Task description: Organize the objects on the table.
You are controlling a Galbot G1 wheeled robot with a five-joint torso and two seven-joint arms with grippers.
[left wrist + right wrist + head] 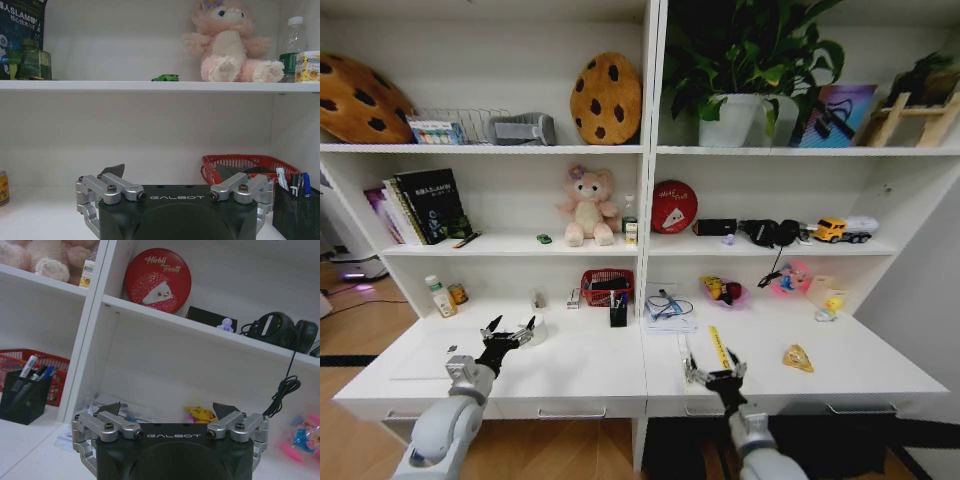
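Nearest the robot, both end effectors hover over the front of the white worktop (570,375), each with fingers spread wide and holding nothing. The left end effector (510,331) hangs above the left half of the surface; the right end effector (715,372) sits over the right half, just beside the near end of the yellow ruler (720,346), which lies flat and pointing toward the shelves.

Farther back, the items look mostly unsorted: a yellow wedge-shaped object (798,358) lies alone to the right, a small bottle (441,297) stands at the far left, and a black pen holder (619,310) stands in front of a red basket (607,285) near the divider. Papers with a cable (668,309) rest beside them.

On the shelf above, the tiny green toy car (165,77) sits near the pink teddy bear (231,42).

Judging from this, the tidying has barely begun; nothing is gripped, and the ruler and loose pieces remain to be gathered.
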